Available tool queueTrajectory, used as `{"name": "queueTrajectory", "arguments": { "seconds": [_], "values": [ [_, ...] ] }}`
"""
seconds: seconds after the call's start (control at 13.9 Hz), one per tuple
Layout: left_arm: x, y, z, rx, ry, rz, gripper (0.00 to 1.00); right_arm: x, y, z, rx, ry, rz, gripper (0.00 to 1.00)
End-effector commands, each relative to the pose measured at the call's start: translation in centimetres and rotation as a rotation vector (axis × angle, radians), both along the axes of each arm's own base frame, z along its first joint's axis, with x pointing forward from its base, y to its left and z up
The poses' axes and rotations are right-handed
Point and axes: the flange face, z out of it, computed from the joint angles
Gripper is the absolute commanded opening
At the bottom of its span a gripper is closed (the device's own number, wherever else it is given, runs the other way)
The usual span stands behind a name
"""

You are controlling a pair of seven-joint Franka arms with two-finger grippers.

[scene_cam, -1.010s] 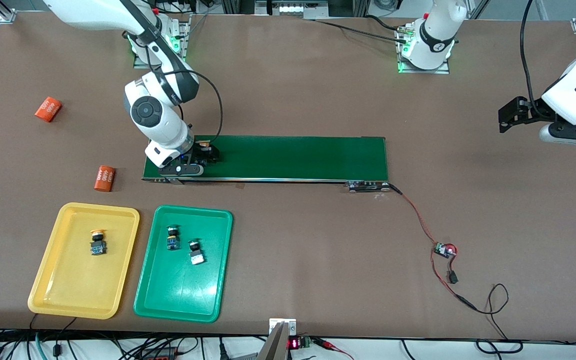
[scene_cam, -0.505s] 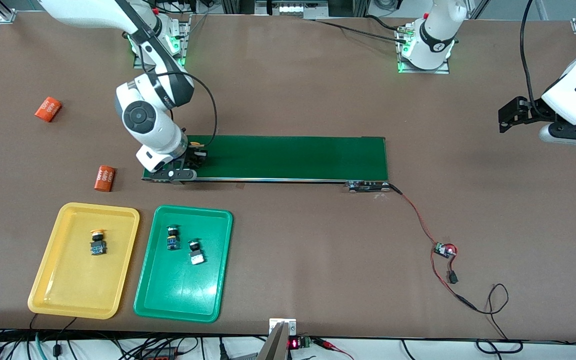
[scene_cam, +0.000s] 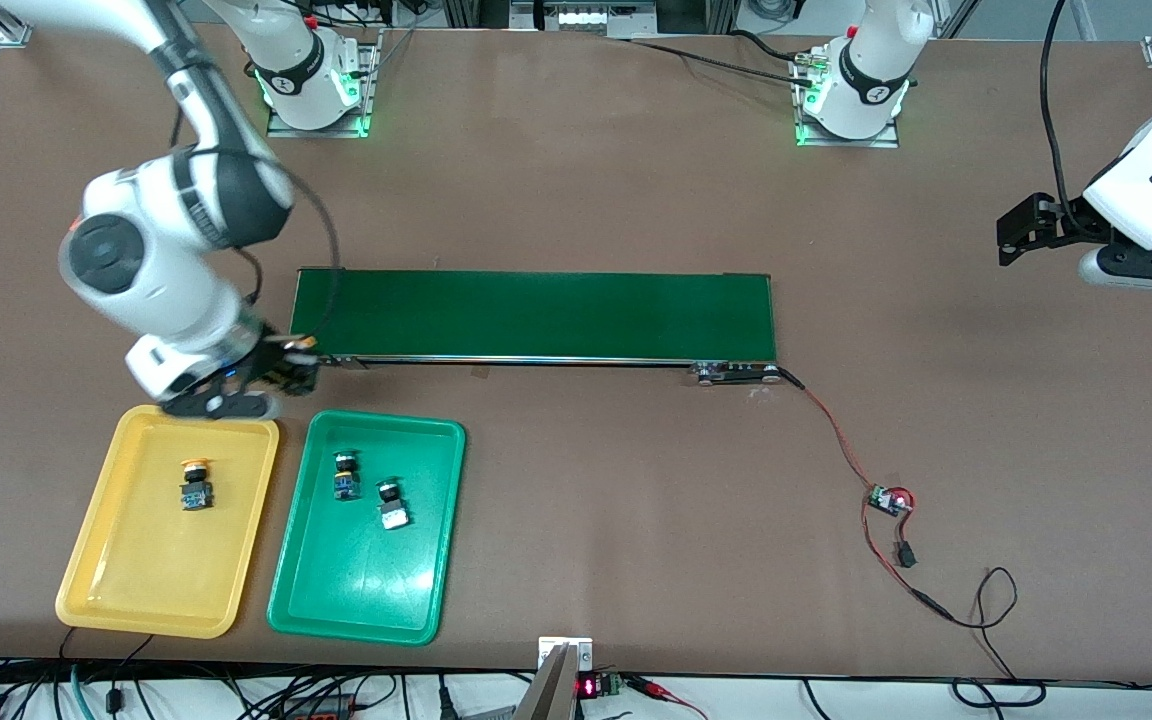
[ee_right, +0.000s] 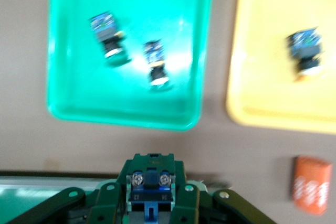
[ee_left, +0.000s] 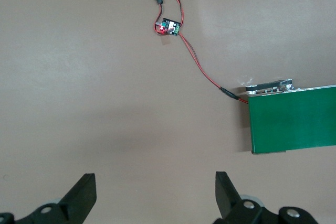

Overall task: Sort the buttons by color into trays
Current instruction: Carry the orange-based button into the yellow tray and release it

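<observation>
My right gripper (scene_cam: 288,372) is shut on a button (scene_cam: 298,358) with a yellow-orange cap, whose blue and black body (ee_right: 151,184) sits between the jaws in the right wrist view. It hangs over the table between the conveyor's end and the trays. The yellow tray (scene_cam: 151,570) (ee_right: 273,103) holds one yellow-capped button (scene_cam: 197,484) (ee_right: 304,51). Two green-capped buttons (scene_cam: 344,476) (scene_cam: 392,503) lie in the green tray (scene_cam: 366,585) (ee_right: 79,93). My left gripper (scene_cam: 1021,235) (ee_left: 155,195) waits open over bare table at the left arm's end.
A long dark-green conveyor belt (scene_cam: 536,315) (ee_left: 294,119) runs across the middle of the table. A red-wired circuit board (scene_cam: 889,499) (ee_left: 169,27) lies nearer the front camera, toward the left arm's end. An orange cylinder (ee_right: 311,184) lies beside the yellow tray.
The right gripper shut on the yellow-capped button at the conveyor's end, lifted it off the belt and carried it toward the trays. The left arm stayed still.
</observation>
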Motion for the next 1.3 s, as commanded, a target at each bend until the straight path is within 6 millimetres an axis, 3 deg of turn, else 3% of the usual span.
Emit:
{"name": "queueTrajectory", "arguments": {
  "seconds": [0.0, 0.14, 0.58, 0.87, 1.01, 1.15, 1.23],
  "values": [
    [-0.1, 0.1, 0.2, 0.026, 0.005, -0.013, 1.0, 3.8, -4.3, -4.9, -0.02, 0.032, 0.06, 0.18],
    [-0.1, 0.1, 0.2, 0.026, 0.005, -0.013, 1.0, 6.1, -8.1, -7.5, -0.064, 0.01, 0.078, 0.18],
    [-0.1, 0.1, 0.2, 0.026, 0.005, -0.013, 1.0, 8.0, -13.4, -12.9, -0.124, -0.053, 0.136, 0.18],
    [-0.1, 0.1, 0.2, 0.023, 0.006, -0.013, 1.0, 8.0, -13.5, -14.0, -0.116, -0.057, 0.133, 0.2],
    [-0.1, 0.1, 0.2, 0.026, 0.005, -0.013, 1.0, 8.0, -13.5, -14.4, -0.114, -0.052, 0.127, 0.31],
    [-0.1, 0.1, 0.2, 0.023, 0.006, -0.013, 1.0, 7.9, -13.5, -14.6, -0.112, -0.05, 0.121, 0.56],
    [-0.1, 0.1, 0.2, 0.026, 0.005, -0.013, 1.0, 7.9, -13.5, -14.6, -0.111, -0.051, 0.121, 0.61]
  ]
}}
